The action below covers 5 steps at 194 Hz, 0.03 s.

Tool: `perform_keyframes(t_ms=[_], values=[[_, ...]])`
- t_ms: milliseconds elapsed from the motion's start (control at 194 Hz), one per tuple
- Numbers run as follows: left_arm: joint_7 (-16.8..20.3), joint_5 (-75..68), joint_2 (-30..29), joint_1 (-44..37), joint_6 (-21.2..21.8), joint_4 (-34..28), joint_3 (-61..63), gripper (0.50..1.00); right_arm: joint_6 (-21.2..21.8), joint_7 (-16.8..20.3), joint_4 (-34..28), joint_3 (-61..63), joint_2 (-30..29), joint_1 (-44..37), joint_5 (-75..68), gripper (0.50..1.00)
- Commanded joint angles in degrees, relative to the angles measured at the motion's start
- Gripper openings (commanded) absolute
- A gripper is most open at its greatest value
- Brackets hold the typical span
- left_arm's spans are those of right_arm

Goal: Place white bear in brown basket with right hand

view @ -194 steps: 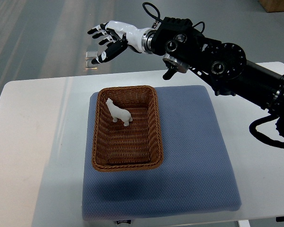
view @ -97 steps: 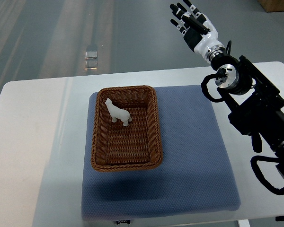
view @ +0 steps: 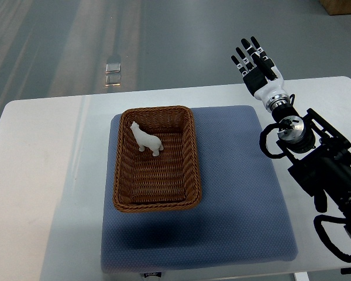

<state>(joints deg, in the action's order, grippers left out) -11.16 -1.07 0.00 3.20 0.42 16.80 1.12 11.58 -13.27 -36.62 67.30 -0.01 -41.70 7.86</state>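
With the white bear (view: pixel 145 139) seen standing in the brown basket (view: pixel 190 149) and the right hand (view: pixel 256 68) held empty, fingers extended, little risk was judged beyond the upright bear being toppled by a knock.

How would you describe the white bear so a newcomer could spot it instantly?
Find the blue mat on the white table; on its left part sits a brown wicker basket. The white bear stands in its far end, the only thing inside.

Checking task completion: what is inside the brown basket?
Only the white bear, standing upright near the far end of the brown basket. The weave directly beneath it is hidden; the remaining floor shows bare.
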Motion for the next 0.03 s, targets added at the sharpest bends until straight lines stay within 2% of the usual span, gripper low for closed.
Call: perform_keyframes(t_ms=[0,21], values=[[0.0,0.0,0.0,0.0,0.0,0.0,-0.1,1.000,1.3,0.1,0.1,-0.2,0.0,0.2,0.1,0.926],[0.0,0.0,0.0,0.1,0.0,0.0,-0.1,1.000,1.3,0.0,0.0,-0.2,0.0,0.2,0.0,0.926]])
